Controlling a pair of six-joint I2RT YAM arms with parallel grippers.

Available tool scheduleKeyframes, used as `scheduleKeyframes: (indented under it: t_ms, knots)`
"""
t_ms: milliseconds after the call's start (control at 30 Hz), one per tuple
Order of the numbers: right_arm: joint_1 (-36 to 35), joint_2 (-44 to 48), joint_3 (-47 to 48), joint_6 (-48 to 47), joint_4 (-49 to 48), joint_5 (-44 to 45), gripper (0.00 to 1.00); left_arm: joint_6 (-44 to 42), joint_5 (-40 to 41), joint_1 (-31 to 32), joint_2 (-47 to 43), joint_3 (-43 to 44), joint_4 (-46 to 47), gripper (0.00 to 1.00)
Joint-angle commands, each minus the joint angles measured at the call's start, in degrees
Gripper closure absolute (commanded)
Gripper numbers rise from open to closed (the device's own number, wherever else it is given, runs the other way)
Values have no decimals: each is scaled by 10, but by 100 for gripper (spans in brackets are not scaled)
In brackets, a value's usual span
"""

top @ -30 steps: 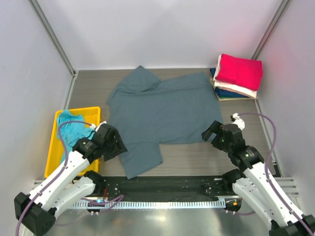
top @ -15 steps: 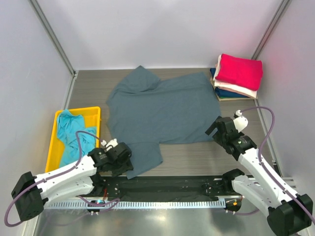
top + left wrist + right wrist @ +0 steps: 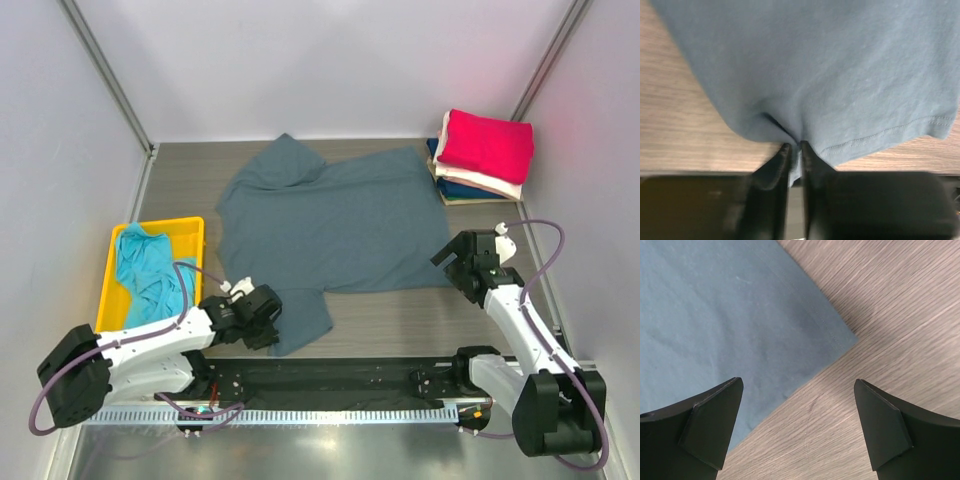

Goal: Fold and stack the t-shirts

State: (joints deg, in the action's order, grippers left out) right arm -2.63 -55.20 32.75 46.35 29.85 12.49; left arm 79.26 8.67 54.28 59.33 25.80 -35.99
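Observation:
A large slate grey-blue t-shirt (image 3: pixel 330 225) lies spread flat on the wooden table. My left gripper (image 3: pixel 268 325) is low at the shirt's near-left sleeve. It is shut on a pinch of the sleeve's edge (image 3: pixel 795 147), and the cloth (image 3: pixel 830 75) puckers at the fingertips. My right gripper (image 3: pixel 458 265) stands open just above the shirt's near-right corner (image 3: pixel 840 337), with nothing between its fingers (image 3: pixel 715 425). A teal t-shirt (image 3: pixel 145 270) lies crumpled in the yellow bin. Folded crimson (image 3: pixel 487 143), cream (image 3: pixel 480 182) and navy (image 3: pixel 458 190) t-shirts are stacked at the back right.
The yellow bin (image 3: pixel 192 228) stands at the left edge, beside the left arm. A black rail (image 3: pixel 340 378) runs along the near edge between the arm bases. White walls close in the table on three sides.
My left gripper slid right and down to the near sleeve and closed on its edge. My right gripper moved a little right and back, staying open over the shirt's corner.

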Motion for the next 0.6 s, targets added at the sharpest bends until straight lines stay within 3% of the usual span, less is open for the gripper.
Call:
scheduleKeyframes:
  t_ms: [0,67,300,533,567]
  knots:
    - [13,-10,-14,-11,-45,-52,0,-13,41,2,19,-15,20,89]
    - [15,-15,-25,-8,-51,-56,2,-17,47,1,18,-3,13,99]
    - [39,-21,-62,-6,-90,-43,13,-35,85,-1,-33,27,-44,100]
    - [76,-116,-73,-12,-167,-80,37,-56,91,-26,-82,29,-72,100]
    - [76,-126,-74,-12,-181,-79,45,-59,90,-30,-86,29,-75,100]
